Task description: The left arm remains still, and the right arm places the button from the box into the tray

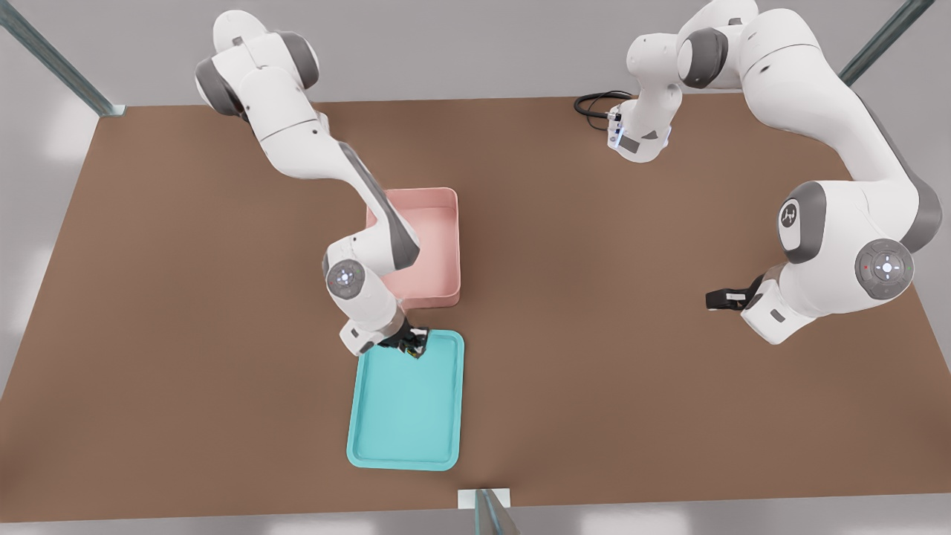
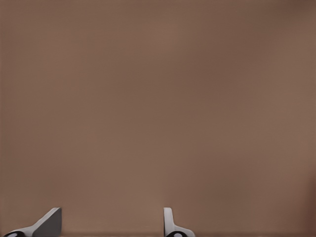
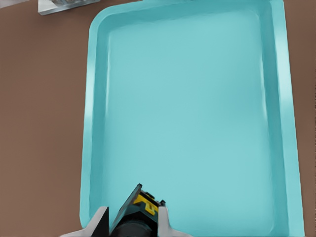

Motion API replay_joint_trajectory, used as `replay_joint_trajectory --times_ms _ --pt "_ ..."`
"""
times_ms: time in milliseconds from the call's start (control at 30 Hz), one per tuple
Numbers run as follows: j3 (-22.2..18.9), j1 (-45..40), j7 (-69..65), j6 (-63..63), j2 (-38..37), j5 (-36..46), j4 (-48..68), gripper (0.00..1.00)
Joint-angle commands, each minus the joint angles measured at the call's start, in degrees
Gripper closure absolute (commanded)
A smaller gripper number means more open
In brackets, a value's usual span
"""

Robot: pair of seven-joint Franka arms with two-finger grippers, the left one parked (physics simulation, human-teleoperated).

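Note:
The turquoise tray [image 1: 405, 416] lies near the table's front edge, just in front of the pale pink box [image 1: 431, 245]. My gripper [image 1: 413, 344] hangs over the tray's end nearest the box, shut on the button [image 1: 411, 348]. In the right wrist view the button [image 3: 143, 206], yellow cap on a dark base, sits pinched between the white fingertips [image 3: 163, 222] above the tray [image 3: 197, 113] floor near its rim. The gripper [image 3: 132, 223] holds it clear of the tray floor. The box's inside looks bare where my arm does not cover it.
A metal post on a white foot [image 1: 484, 505] stands at the table's front edge, close to the tray's near end; its foot [image 3: 64, 6] shows beyond the tray. A black cable [image 1: 594, 102] lies at the back. Brown table [image 1: 631, 371] spreads to both sides.

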Motion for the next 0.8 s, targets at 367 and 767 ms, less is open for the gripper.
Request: replay_joint_trajectory --times_ms 367,767 --pt "-1.1 -4.4 -19.2 -50.6 -16.7 -14.8 14.7 0.0" --pt "-3.0 -23.2 -34.3 -59.7 -25.5 -15.0 13.8 0.0"
